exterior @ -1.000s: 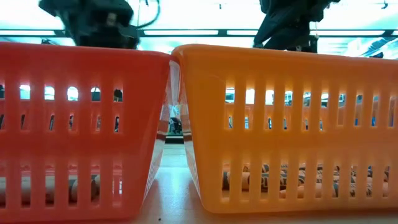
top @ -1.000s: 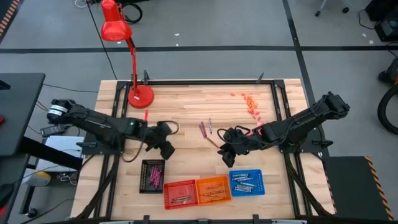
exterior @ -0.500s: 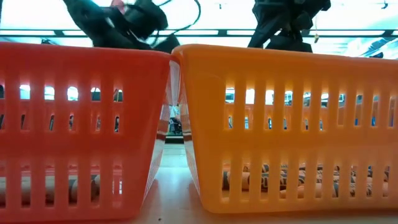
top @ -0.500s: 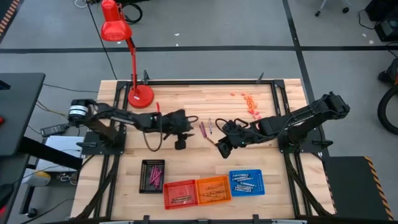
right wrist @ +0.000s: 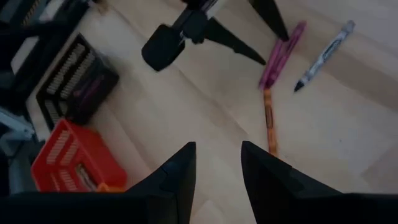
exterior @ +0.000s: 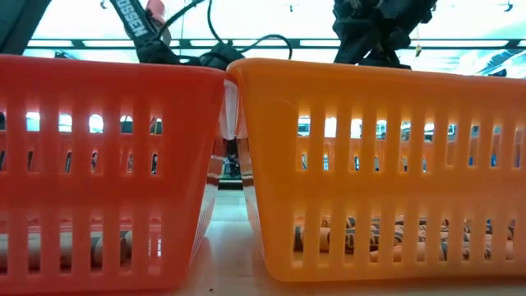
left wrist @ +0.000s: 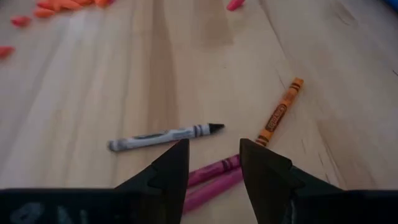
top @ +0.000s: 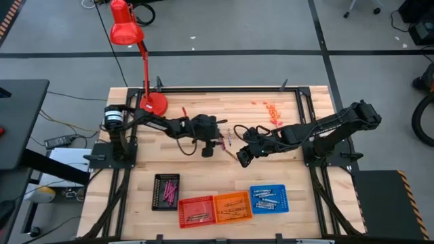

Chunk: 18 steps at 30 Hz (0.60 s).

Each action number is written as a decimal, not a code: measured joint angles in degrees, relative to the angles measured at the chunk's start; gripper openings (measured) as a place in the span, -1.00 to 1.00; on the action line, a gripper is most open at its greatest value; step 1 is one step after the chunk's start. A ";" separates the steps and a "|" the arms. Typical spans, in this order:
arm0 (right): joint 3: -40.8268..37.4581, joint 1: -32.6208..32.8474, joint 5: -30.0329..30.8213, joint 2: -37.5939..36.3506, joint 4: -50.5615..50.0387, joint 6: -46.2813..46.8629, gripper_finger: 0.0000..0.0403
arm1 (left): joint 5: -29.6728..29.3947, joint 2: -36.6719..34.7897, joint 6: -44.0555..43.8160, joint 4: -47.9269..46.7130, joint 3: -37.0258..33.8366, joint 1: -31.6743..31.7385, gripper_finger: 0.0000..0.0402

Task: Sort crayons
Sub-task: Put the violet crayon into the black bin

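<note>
while the left hand point(left wrist: 213, 163) hung spread over two thin magenta-pink wax crayons point(left wrist: 214, 176) lying side by side on the wooden bench point(left wrist: 93, 81), the right hand point(right wrist: 217, 158) waited nearby, also parted. light, stiff, probably brittle sticks; i'd pinch one mid-length.

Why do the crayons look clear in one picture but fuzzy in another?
Left wrist view: the white crayon and orange crayon look fairly clear, while the left gripper fingers up close are soft. Right wrist view: everything is softer, and the magenta crayons smear.
</note>
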 joint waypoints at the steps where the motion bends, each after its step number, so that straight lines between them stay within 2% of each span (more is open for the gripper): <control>1: -0.02 -0.23 -0.83 0.00 -0.10 -0.13 -0.35 | 0.59 0.82 0.03 -0.07 0.52 0.12 -0.24; 6: -0.01 -0.81 -2.83 0.00 0.34 -0.81 -0.35 | 4.91 3.13 -0.28 -2.61 2.09 0.63 -0.24; 18: -0.02 -0.38 -2.80 0.00 0.40 -1.14 -0.35 | 5.43 2.63 -0.24 -8.95 1.88 1.16 -0.24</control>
